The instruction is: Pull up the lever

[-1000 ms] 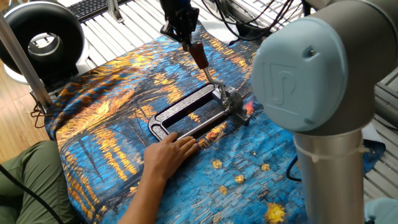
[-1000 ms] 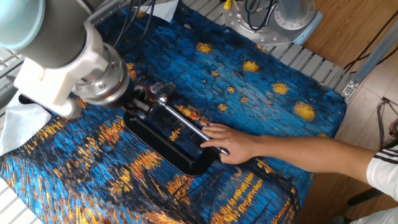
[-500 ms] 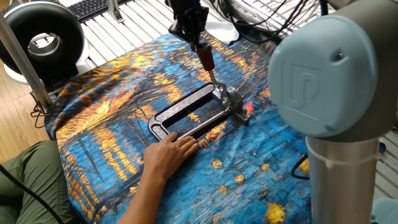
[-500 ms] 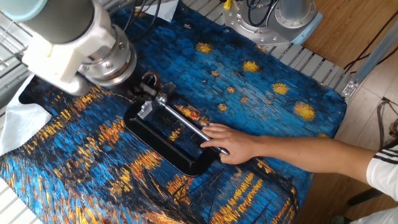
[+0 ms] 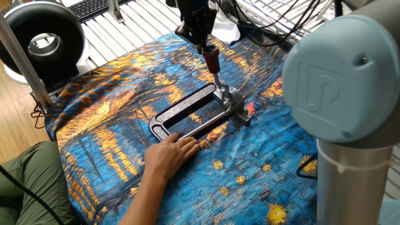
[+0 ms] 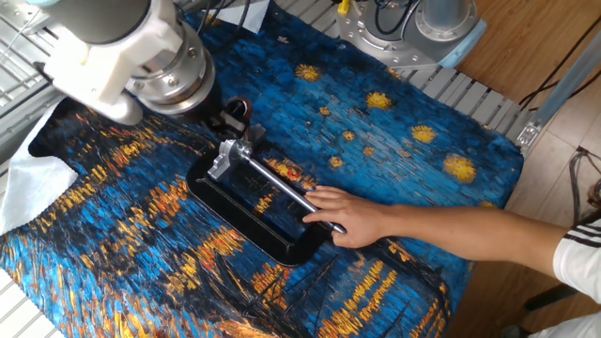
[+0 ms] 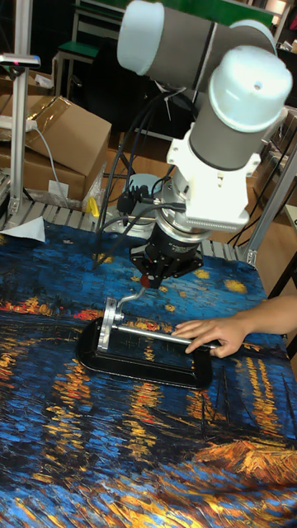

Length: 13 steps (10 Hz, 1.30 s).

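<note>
The lever [image 5: 214, 67] is a thin silver arm with a dark red knob [image 5: 212, 59]. It rises steeply from the hinge end of the black clamp frame [image 5: 164, 127] on the blue and orange cloth. My gripper [image 5: 204, 45] is shut on the top of the knob. In the tall fixed view the gripper [image 7: 151, 278] pinches the red knob [image 7: 146, 281], and the lever [image 7: 129, 299] slopes down to the frame [image 7: 124, 360]. In the other fixed view my wrist covers most of the gripper [image 6: 228, 116] and the knob.
A person's hand [image 5: 170, 154] presses on the frame's near end, over the steel rod [image 6: 279, 187]. My arm's big grey joint [image 5: 340, 75] fills the right foreground. A black round device [image 5: 41, 37] stands at the far left, and a cardboard box [image 7: 58, 140] sits behind the table.
My gripper has moved right and away from the frame with the knob in it. The lever has swung more upright. The hand and the frame have stayed put.
</note>
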Motion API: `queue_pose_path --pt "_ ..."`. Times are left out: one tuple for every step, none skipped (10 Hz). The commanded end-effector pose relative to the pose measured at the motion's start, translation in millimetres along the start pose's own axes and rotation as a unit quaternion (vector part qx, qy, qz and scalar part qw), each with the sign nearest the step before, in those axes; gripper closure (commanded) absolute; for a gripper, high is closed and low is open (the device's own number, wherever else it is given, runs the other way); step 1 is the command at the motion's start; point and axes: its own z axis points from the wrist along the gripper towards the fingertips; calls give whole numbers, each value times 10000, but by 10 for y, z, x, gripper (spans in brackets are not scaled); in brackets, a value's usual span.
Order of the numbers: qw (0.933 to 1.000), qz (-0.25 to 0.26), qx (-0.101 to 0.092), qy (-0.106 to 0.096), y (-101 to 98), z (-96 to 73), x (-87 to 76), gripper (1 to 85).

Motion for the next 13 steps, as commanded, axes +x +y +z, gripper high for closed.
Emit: queue_pose_path --pt "9999 21 -152 -61 10 58 94 847" --pt "9998 49 -203 -59 35 61 124 847" --pt "9997 71 -226 -54 43 67 159 847" --pt "9996 74 -283 -61 59 84 180 847" --pt "9995 53 -319 -66 60 104 195 847" --pt "9992 36 -385 -58 76 125 214 847" --pt "9992 -7 -399 -61 61 155 239 847" --pt "9992 -23 -400 -54 45 177 258 847" --pt "9991 -28 -414 -56 47 186 261 847" --pt "9991 -34 -431 -35 56 186 271 847" --pt "9991 -47 -425 -27 49 193 280 847" --pt "9991 -47 -426 -20 43 201 288 847" --pt "9989 -66 -456 -8 54 208 299 847"
